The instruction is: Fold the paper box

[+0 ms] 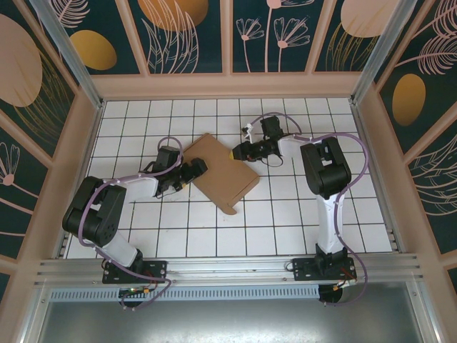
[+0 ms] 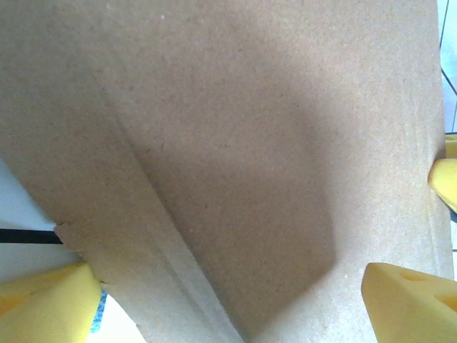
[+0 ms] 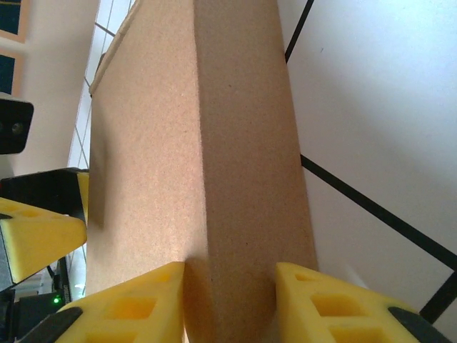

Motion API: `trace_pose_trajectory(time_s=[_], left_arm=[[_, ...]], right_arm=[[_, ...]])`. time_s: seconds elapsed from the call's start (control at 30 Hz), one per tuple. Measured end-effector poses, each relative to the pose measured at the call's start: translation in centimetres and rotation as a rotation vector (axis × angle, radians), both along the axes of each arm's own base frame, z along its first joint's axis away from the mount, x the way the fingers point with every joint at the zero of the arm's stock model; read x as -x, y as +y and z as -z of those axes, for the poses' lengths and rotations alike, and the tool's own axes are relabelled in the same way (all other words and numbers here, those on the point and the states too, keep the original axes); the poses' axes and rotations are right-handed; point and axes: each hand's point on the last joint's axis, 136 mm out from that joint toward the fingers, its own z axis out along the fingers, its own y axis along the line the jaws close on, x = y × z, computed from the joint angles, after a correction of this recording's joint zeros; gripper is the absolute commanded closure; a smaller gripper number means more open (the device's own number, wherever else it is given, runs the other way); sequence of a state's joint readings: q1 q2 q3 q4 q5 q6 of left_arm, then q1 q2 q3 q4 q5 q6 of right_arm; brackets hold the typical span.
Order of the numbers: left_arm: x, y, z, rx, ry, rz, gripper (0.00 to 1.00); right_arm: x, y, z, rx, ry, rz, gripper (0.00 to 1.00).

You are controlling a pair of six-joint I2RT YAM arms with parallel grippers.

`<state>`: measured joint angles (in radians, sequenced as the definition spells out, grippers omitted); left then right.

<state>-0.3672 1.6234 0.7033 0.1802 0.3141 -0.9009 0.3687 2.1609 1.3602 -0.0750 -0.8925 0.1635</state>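
The paper box (image 1: 223, 174) is plain brown cardboard lying at an angle on the white tiled floor, mid-table. My left gripper (image 1: 199, 168) is at its left edge. In the left wrist view the cardboard (image 2: 235, 150) spreads ahead of that gripper (image 2: 228, 314), whose yellow fingertips (image 2: 44, 300) stand wide apart, open. My right gripper (image 1: 237, 152) is at the box's far right edge. In the right wrist view that gripper (image 3: 230, 307) has a folded ridge of the box (image 3: 235, 157) between its yellow pads (image 3: 136, 307), which are still closing on it.
The white tiled floor (image 1: 300, 229) has free room in front of and to the right of the box. Dark teal patterned walls (image 1: 228, 84) in beige frames enclose the table on three sides. An aluminium rail (image 1: 228, 269) runs along the near edge by the arm bases.
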Motion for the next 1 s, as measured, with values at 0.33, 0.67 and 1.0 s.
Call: trace_pose_trajectory(time_s=[0.33,0.67,1.0], left_arm=[[0.4,-0.9,-1.2,0.069,-0.010,0.030,0.02],[0.4,-1.2,-2.7,0.098,-0.048,0.039,0.02],[0.4,-1.8,-1.8,0.143,-0.031,0.047,0.03]], right_arm=[[-0.3,-1.2,0.0,-0.041,0.038,0.024,0.71],[-0.6,-1.8,0.0,-0.079,0.071,0.040,0.75],[-0.7,-2.7,0.0,-0.106,0.104,0.058,0.76]])
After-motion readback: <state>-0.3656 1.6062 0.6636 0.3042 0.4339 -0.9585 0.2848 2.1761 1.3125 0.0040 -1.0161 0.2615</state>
